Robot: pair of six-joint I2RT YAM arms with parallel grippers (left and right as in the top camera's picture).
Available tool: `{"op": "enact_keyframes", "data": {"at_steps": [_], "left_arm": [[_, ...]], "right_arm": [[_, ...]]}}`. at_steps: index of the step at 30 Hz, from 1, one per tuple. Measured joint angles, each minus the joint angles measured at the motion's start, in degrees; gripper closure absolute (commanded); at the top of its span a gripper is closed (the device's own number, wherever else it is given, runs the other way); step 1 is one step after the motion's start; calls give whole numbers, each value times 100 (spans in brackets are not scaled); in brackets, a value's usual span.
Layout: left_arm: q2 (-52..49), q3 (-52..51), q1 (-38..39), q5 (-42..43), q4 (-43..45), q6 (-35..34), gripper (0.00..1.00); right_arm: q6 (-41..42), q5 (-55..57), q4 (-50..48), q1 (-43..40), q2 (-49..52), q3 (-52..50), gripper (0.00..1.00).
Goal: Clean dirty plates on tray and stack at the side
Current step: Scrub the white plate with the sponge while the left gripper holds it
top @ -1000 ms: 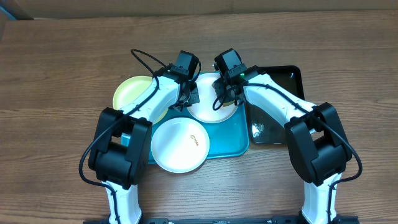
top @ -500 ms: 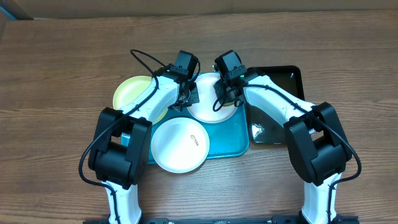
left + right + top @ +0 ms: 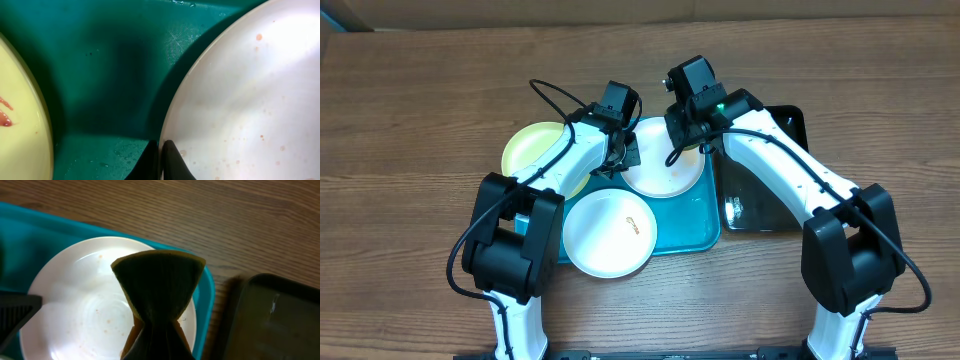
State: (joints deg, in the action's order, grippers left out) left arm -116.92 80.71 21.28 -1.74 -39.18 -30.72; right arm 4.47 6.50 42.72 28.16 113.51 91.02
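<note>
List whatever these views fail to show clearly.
Overhead: the left arm covers the yellow-green plate's right half and much of the tray's left side.
Overhead: the shiny scrap in the black tray is too small to identify.
Right wrist: the sponge hides part of the far white plate.

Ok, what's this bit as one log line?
left end effector: shut on white plate rim | right end effector: shut on sponge over that plate | plate: on tray, orange specks showing

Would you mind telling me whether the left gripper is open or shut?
Shut: the left gripper pinches the rim of the white plate.
</note>
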Motion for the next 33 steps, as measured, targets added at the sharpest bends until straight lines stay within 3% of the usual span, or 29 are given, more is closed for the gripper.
{"op": "enact_keyframes", "data": {"at_steps": [22, 27, 33], "left_arm": [[0, 0, 0, 2, -4, 0, 96], [0, 0, 0, 0, -20, 0, 96], [0, 0, -4, 2, -26, 0, 96]], "right_arm": [[-24, 603, -343, 221, 1147, -66, 96], [-20, 2, -107, 133, 1158, 33, 96], [-22, -1711, 96, -164, 1137, 57, 96]]}}
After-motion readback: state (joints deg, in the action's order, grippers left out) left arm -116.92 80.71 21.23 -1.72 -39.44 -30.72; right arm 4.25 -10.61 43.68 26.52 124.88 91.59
